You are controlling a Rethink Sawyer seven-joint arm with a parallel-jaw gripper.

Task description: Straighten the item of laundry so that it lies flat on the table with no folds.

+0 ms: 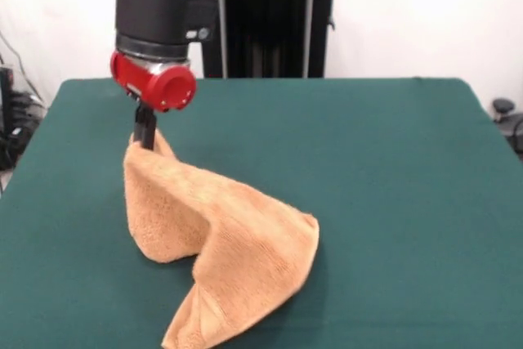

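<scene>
You'll find no readable brand, label or writing anywhere on the arm or the cloth. Your counter (392, 169) is a wide dark green felt-like surface filling most of the front view, with a plain white wall behind it, the black pedestal (265, 18) at the far side, and some dark cables and gear just off the left edge. The red and black arm (159, 14) comes down from the top left, its red wrist joint low over the counter's far left part. Below it the pincer (145, 132) is closed on the top corner of the orange-tan towel (229, 243), holding that corner lifted. The towel hangs from there in a draped, folded peak, its lower part resting on the counter toward the near edge.
</scene>
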